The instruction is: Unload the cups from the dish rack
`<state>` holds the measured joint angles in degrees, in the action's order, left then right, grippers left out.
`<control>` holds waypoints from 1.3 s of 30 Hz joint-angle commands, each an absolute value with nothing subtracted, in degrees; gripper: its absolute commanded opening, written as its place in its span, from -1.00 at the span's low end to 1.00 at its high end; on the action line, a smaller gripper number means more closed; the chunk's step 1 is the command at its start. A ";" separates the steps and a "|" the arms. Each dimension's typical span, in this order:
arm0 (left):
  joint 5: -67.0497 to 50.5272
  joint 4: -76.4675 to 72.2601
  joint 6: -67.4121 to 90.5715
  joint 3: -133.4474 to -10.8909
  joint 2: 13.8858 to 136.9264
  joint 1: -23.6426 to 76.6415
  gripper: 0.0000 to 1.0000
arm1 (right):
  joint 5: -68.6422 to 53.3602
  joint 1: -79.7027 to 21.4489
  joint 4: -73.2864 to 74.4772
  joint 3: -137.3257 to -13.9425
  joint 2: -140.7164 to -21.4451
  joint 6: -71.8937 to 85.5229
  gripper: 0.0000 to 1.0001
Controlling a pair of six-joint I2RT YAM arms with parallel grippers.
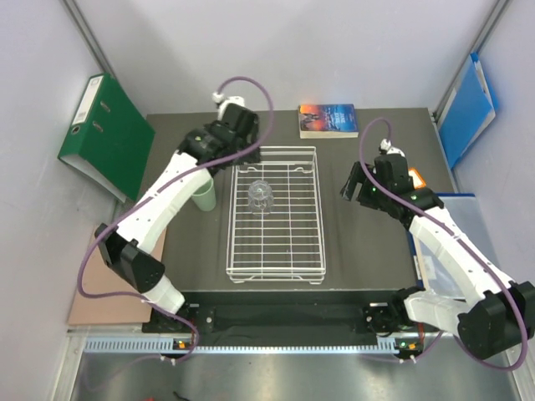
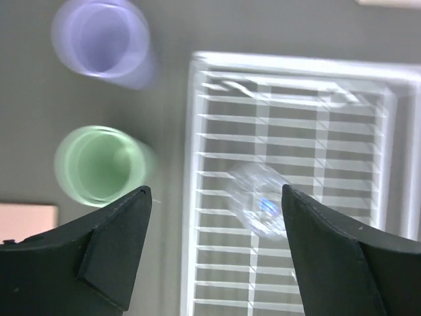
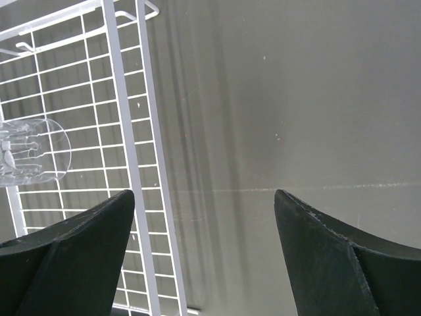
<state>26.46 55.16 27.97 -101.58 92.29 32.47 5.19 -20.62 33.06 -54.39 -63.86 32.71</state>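
Observation:
The white wire dish rack (image 1: 276,251) lies in the middle of the dark mat. One clear ribbed glass cup (image 1: 261,197) stands in the rack's far half. It also shows in the left wrist view (image 2: 260,201) and the right wrist view (image 3: 29,151). A pale green cup (image 1: 204,196) stands upright on the mat left of the rack, also in the left wrist view (image 2: 99,164). A lilac cup (image 2: 100,41) stands beyond it. My left gripper (image 1: 238,157) (image 2: 216,197) is open and empty above the rack's far left corner. My right gripper (image 1: 355,182) (image 3: 204,194) is open and empty, right of the rack (image 3: 128,151).
A green binder (image 1: 104,138) leans at the far left. A book (image 1: 328,119) lies behind the rack, and a blue folder (image 1: 468,109) stands at the far right. A brown board (image 1: 109,292) lies at the near left. An orange item (image 1: 415,178) sits by the right arm.

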 commanded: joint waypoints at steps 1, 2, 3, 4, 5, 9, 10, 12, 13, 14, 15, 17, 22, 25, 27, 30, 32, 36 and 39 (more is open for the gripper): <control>27.87 52.74 28.02 -98.29 93.60 39.54 0.74 | 6.24 -21.53 31.47 -58.71 -64.07 31.47 0.71; 27.08 50.99 28.82 -96.87 93.60 39.90 0.74 | 6.24 -21.62 31.46 -58.80 -63.90 31.64 0.71; 26.03 50.28 30.05 -94.16 93.43 40.08 0.75 | 6.33 -21.62 31.55 -58.71 -63.98 31.55 0.71; 24.71 49.40 30.49 -92.91 93.34 40.17 0.75 | 6.42 -21.62 31.55 -58.62 -63.81 31.55 0.71; 24.26 47.31 30.76 -91.42 93.34 40.17 0.75 | 6.42 -21.62 31.55 -58.54 -63.63 31.64 0.71; 23.64 45.18 30.93 -87.37 94.83 40.17 0.80 | 6.59 -21.62 31.64 -57.40 -63.11 31.99 0.71; 23.90 45.26 31.02 -87.54 95.44 40.25 0.82 | 6.59 -21.62 31.64 -57.31 -62.76 32.17 0.71; 24.08 45.35 30.76 -87.63 96.50 40.17 0.92 | 6.77 -21.62 31.81 -56.87 -62.49 32.34 0.71; 23.82 44.92 30.59 -87.63 96.85 40.25 0.96 | 6.77 -21.62 31.90 -56.69 -62.23 32.43 0.71; 23.12 44.65 30.32 -87.63 97.20 40.17 0.97 | 6.94 -21.62 31.99 -56.60 -62.14 32.43 0.71; 22.85 44.39 30.15 -87.71 97.82 40.17 0.98 | 7.12 -21.62 31.99 -56.43 -62.05 32.43 0.71; 22.15 43.16 30.06 -87.54 98.43 40.17 0.98 | 7.12 -21.62 32.17 -56.16 -61.79 32.61 0.71; 20.92 42.19 29.79 -87.89 102.21 40.17 0.98 | 7.29 -21.62 32.43 -55.28 -61.00 32.87 0.71; 20.48 41.92 29.18 -87.89 104.85 40.08 0.93 | 7.82 -21.53 32.69 -55.28 -60.82 32.78 0.71; 20.30 43.76 29.44 -88.94 106.52 40.08 0.80 | 8.08 -21.62 33.13 -55.46 -60.82 32.70 0.71; 20.65 43.24 29.62 -87.90 105.30 40.17 0.23 | 8.44 -21.62 33.22 -55.37 -60.56 32.43 0.71; 22.49 43.59 29.88 -87.89 103.72 40.08 -0.59 | 8.44 -21.62 33.13 -55.37 -60.56 32.34 0.71; 24.43 46.75 29.79 -90.87 100.91 40.17 -1.00 | 7.56 -21.53 32.17 -55.20 -60.73 32.17 0.72; 23.12 46.23 29.09 -92.54 96.69 40.08 -1.00 | 5.54 -21.62 30.24 -54.85 -60.29 31.82 0.71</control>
